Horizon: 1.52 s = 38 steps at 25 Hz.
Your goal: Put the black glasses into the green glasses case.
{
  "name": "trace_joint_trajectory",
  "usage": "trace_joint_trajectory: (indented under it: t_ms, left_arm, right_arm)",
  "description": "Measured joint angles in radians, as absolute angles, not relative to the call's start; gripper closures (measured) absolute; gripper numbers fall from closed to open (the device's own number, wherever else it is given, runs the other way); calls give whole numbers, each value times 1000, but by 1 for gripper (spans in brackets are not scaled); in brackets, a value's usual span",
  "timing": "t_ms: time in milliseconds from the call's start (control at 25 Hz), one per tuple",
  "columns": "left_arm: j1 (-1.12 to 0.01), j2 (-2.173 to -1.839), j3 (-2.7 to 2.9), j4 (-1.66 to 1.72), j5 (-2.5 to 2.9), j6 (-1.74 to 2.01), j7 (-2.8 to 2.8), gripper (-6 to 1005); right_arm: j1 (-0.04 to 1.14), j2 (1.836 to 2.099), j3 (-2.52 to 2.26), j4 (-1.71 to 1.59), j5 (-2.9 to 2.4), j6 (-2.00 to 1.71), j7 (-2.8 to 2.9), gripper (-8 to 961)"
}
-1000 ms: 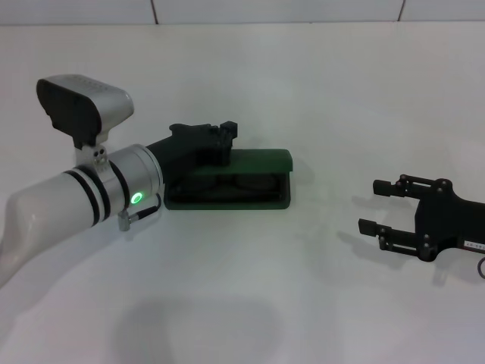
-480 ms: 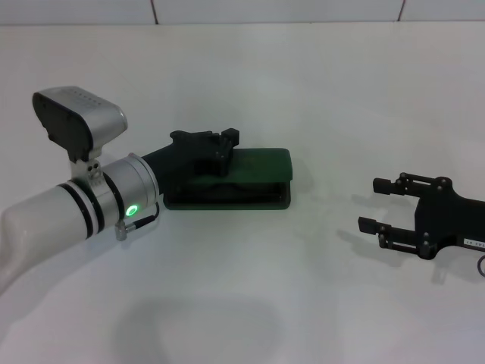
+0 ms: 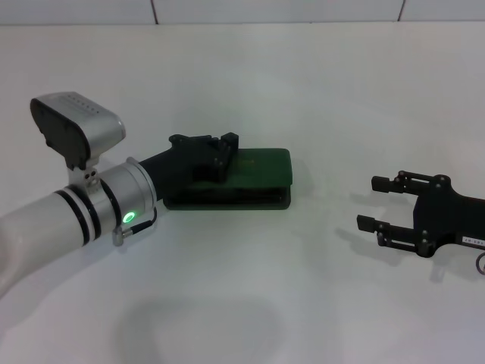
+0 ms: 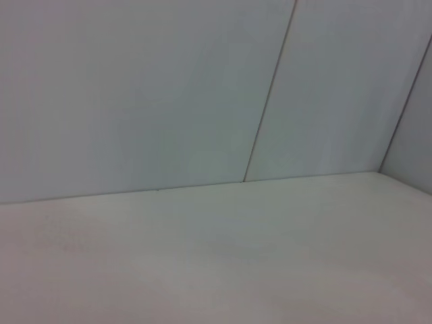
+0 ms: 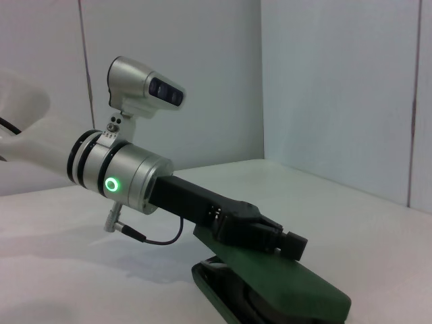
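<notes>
One green glasses case (image 3: 254, 178) | left gripper (image 3: 227, 148) pressing lid, fingers seemingly closed | right gripper (image 3: 375, 203) spread apart

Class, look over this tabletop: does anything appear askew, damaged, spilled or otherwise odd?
Nothing stands out. The green glasses case lies flat on the table, lid nearly shut under the left end effector. The right end effector rests open, apart from it.

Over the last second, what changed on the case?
The left gripper, pressing on the lid of the green glasses case, pushed it down: the lid went from half open to nearly shut. The black glasses are still partly in view. The case base and the parked, open right gripper stayed put.
</notes>
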<state>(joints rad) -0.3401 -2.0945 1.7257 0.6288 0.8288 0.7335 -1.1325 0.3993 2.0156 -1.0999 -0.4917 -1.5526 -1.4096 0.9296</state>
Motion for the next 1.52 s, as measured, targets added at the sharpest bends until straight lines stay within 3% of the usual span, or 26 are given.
trace_joint_trajectory:
  t_ms: [920, 1040, 1280, 1520]
  left_arm:
    - [-320, -2093, 1672, 606, 821, 859, -1107, 944]
    - [-341, -2085, 1640, 606, 826, 905, -1165, 943]
    - [-412, -2036, 1559, 591, 834, 923, -1304, 943]
    - [-421, -2035, 1413, 589, 852, 891, -1301, 942]
  right_arm:
    - [393, 2016, -1100, -492, -1552, -1417, 933, 300]
    - [392, 2016, -1100, -492, -1552, -1418, 933, 300]
    - [394, 2016, -1100, -492, -1552, -1420, 933, 300]
    - [394, 2016, -1100, -492, -1549, -1421, 931, 300]
